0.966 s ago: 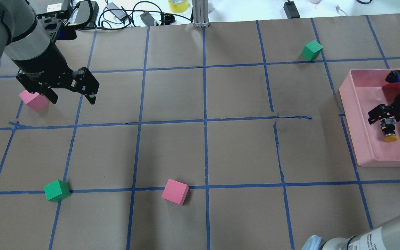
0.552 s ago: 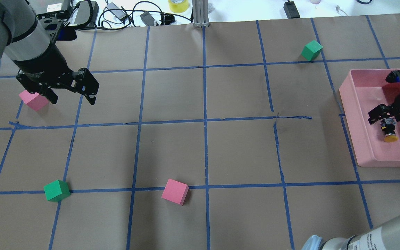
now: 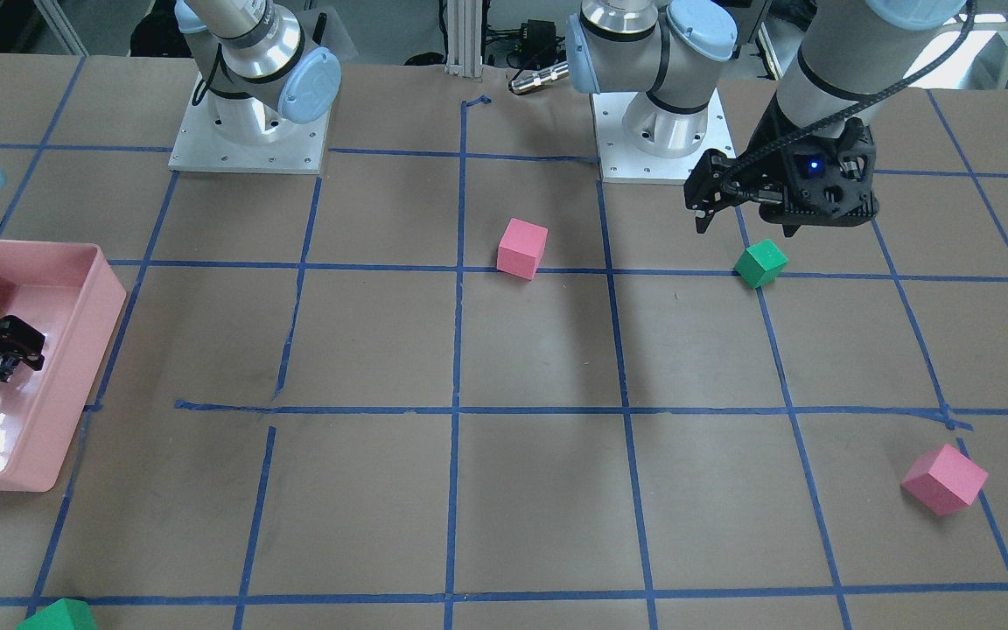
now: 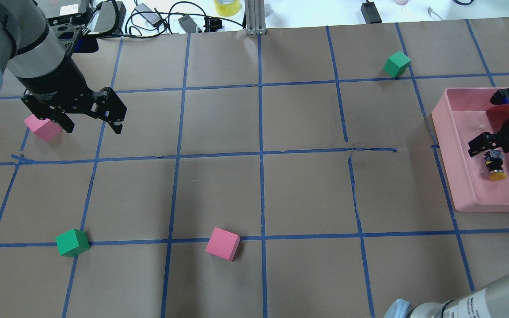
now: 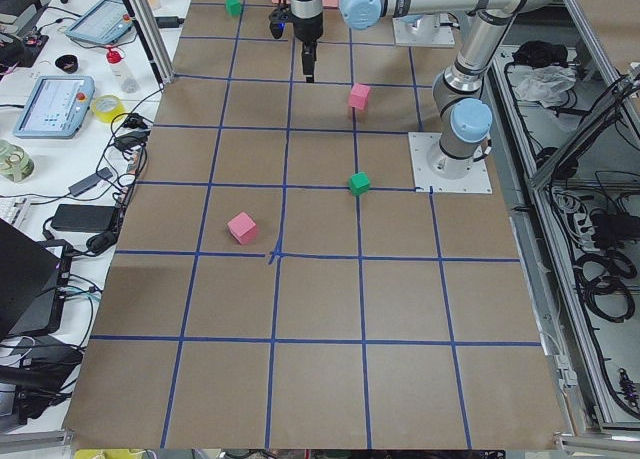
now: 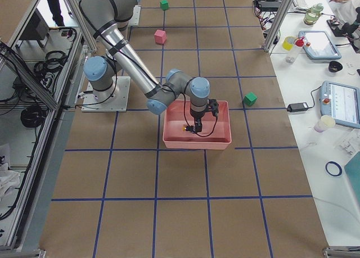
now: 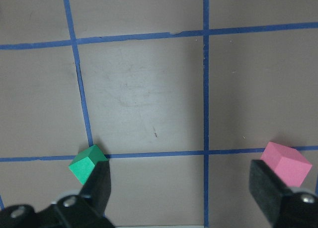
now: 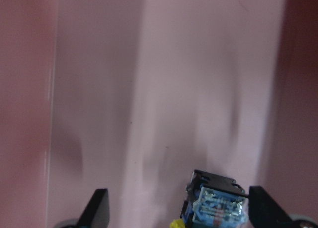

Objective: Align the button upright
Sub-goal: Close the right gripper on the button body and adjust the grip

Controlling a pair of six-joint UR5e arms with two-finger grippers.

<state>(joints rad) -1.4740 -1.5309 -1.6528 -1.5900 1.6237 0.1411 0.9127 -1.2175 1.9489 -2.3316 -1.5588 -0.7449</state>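
Tabletop [image 4: 307, 190] of brown paper with a blue tape grid, spread beneath both pairs of fingers. Pink plastic rectangular tray [image 4: 493, 206] around the right gripper [image 4: 487, 152], its floor directly below those 2 fingers. Left gripper [image 4: 92, 128] raised over the tabletop, its 2 black fingers spread wide, holding nothing. Right gripper's 2 fingers likewise parted, clamping nothing.

4 foam cubes on the paper:
- Green foam cube [image 7: 87, 163] seen just past 1 left fingertip in the left wrist view.
- Pink foam cube [image 7: 285, 162] just past the other left fingertip.
- Another pink cube [image 4: 42, 128] partly hidden behind a left finger in the overhead view.
- Another green cube [image 4: 396, 64] well apart from both grippers.

Small yellow-capped, dark-based push button [image 4: 495, 167] lying tipped over on the tray floor, not upright. Placed between the right fingers, close beside 1 and well apart from the other, yellow cap toward the tray's near wall in the overhead view.
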